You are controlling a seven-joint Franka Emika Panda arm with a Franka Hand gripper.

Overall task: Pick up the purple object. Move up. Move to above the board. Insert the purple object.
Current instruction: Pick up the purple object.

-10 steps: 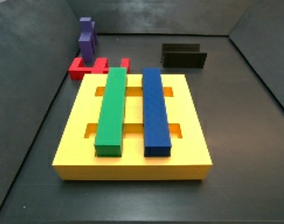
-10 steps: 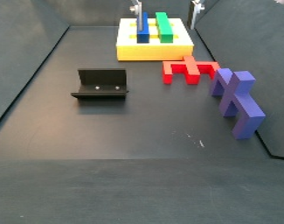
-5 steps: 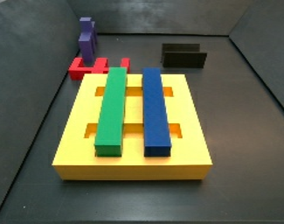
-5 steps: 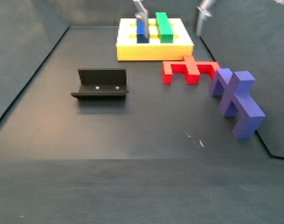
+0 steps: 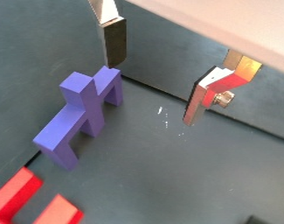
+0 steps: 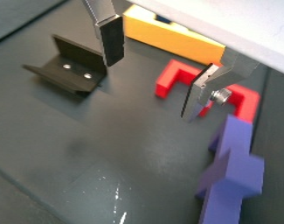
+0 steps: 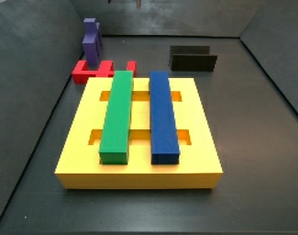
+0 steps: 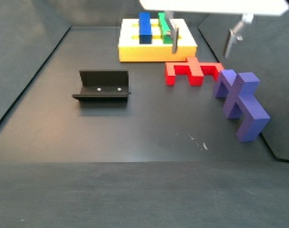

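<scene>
The purple object (image 8: 242,102) lies on the dark floor beside the red piece, and shows in a side view (image 7: 91,39) and in both wrist views (image 5: 79,115) (image 6: 232,166). The yellow board (image 7: 80,138) carries a green bar (image 7: 116,110) and a blue bar (image 7: 163,115) in its slots. My gripper (image 8: 206,37) hangs open and empty in the air between the board and the purple object. In both wrist views (image 5: 162,74) (image 6: 155,66) nothing is between its fingers (image 5: 114,44). The purple object lies off to one side of them.
A small red slotted piece (image 8: 192,71) lies between the board and the purple object, and shows in a wrist view (image 6: 179,77). The dark fixture (image 8: 102,85) stands apart on the floor (image 6: 68,70). Dark walls ring the floor.
My gripper has moved from above the board's far end toward the red and purple pieces. It stays open. The pieces have not moved.
</scene>
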